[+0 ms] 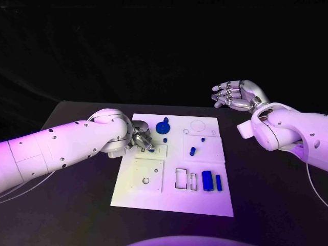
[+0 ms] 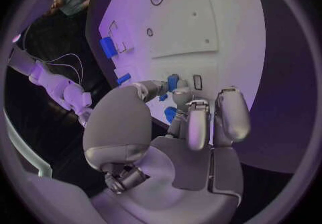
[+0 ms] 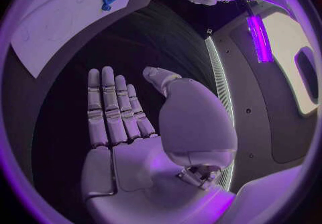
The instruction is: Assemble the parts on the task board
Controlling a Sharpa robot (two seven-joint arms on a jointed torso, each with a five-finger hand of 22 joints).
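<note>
Board (image 1: 208, 202): white, mid-counter. Left hand (image 1: 142, 139): fingers pinching a small blue part (image 2: 173, 82) over the board's left edge. Right hand (image 1: 238, 96): spread, empty, raised clear. Risk: tilted part jams or slips.

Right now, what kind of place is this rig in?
Likely a robotics lab test bench: a black table holding a white task board with small blue parts, worked by the left hand.

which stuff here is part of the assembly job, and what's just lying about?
Job:
- task board
- round blue part
- blue cylinder and slim blue part
- small blue part
- left hand, fingers over the board
- right hand, open, off the board

Lying about:
- black table; nothing loose on it
</note>
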